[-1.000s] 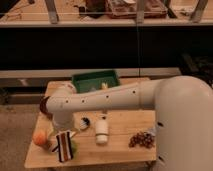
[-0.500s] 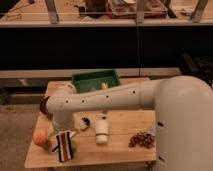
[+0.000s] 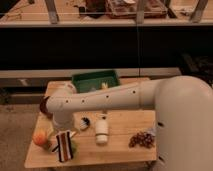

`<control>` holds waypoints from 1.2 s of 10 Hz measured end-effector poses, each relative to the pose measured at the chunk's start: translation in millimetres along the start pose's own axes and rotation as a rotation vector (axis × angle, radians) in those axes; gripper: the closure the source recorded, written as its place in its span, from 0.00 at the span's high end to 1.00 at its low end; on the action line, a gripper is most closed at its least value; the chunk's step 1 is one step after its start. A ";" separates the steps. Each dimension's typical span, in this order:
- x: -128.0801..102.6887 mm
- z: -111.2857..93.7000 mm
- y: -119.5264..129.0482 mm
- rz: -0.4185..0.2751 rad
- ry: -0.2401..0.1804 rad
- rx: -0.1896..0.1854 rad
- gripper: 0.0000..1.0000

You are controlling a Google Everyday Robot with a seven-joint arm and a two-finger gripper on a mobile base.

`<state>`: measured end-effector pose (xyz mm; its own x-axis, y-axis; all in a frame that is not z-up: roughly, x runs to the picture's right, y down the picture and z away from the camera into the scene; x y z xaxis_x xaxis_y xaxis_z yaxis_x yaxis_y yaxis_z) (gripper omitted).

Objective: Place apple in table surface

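— One apple point(image 3: 40, 136), the reddish-orange round fruit, is sitting at the near-left corner of the bench point(image 3: 122, 125) as the camera is seeing it. Is anything gripping it?
— I'm judging not. It's looking to be resting on the wood, just beside the claw point(image 3: 64, 146), which is hanging low over that same corner. Whether the claw is spread or pressed together, I cannot tell.
— So which step are we watching?
— I'm reading it as the lead-up to a grasp. The next move is calling for lowering the claw to grasp the fruit, without nudging it toward the edge.
— And what else are you counting?
— One green bin point(image 3: 96, 80) at the back, one white bottle point(image 3: 101, 131) standing upright, one bunch of grapes point(image 3: 142, 139) on the right, one small dark item point(image 3: 84, 121) by the bottle, and something green point(image 3: 74, 147) peeking from behind the claw that I'm not managing to name.
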<state>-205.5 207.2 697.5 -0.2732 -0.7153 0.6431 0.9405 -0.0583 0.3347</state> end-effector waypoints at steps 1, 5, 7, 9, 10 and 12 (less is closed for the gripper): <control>0.0 -0.1 0.1 0.000 0.000 0.000 0.80; 0.0 -0.1 -0.1 0.000 0.000 0.000 0.80; 0.0 0.0 -0.1 0.000 0.000 0.000 0.80; 0.0 0.0 -0.1 0.000 0.000 0.000 0.80; 0.1 0.0 -0.1 0.000 0.000 0.000 0.80; 2.8 -2.3 0.8 -0.004 0.011 -0.010 0.80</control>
<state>-205.1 203.6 697.9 -0.2746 -0.7229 0.6341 0.9414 -0.0679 0.3303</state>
